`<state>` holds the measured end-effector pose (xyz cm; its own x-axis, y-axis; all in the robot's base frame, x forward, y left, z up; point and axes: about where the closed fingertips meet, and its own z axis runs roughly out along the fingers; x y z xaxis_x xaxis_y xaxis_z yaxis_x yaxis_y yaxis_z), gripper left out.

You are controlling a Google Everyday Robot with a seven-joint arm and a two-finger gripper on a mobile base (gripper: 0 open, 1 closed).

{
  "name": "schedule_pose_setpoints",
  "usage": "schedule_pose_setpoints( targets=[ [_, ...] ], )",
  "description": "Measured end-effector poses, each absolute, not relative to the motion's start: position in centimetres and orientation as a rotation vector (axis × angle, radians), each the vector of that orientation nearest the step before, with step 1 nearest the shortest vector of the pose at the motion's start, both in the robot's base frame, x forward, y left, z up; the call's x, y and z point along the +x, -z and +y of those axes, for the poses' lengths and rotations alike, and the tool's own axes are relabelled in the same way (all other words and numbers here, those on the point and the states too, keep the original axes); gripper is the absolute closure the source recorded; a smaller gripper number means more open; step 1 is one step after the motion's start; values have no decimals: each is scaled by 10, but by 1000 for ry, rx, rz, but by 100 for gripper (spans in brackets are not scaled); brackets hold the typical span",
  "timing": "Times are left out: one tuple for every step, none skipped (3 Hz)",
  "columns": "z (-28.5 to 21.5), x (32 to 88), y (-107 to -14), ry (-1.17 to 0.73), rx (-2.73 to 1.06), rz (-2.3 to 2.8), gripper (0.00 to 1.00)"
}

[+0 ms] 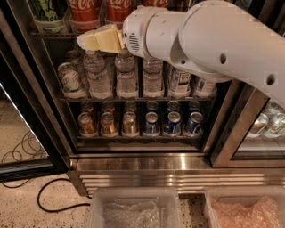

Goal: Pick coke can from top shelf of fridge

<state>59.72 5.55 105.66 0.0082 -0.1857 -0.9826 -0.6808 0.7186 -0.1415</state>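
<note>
**Gripper at the top shelf's front edge, under the red cans**

I could not tell from this side-on angle whether the jaws were open or closed, since the pale yellow gripper showed only as one flat wedge. It pointed toward the left side of the fridge. It hung level with the front edge of the top shelf and just below the coke can. How far in front of that rack it sat I could not judge.

The coke can stood upright on the top shelf, left of centre, with only its lower body in view. A second red can stood just beside it on the right, and a green can on the left near the shelf's left end.

Behind the gripper, the white arm ran back toward the upper right and covered the right half of the top shelf.

On the rack below stood a row of water bottles, with a silver can at its left end. The lowest rack held gold-brown cans on its left half and blue cans on its right half.

Below the fridge's steel base, two clear bins sat on the speckled floor. A black cable looped near the left one.
</note>
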Motion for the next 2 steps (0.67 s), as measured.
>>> schedule_pose_setpoints(
  targets=[
    [60,605,-1062,-441,-724,1526,0],
    [61,609,-1064,-429,-721,1517,19]
  ],
)
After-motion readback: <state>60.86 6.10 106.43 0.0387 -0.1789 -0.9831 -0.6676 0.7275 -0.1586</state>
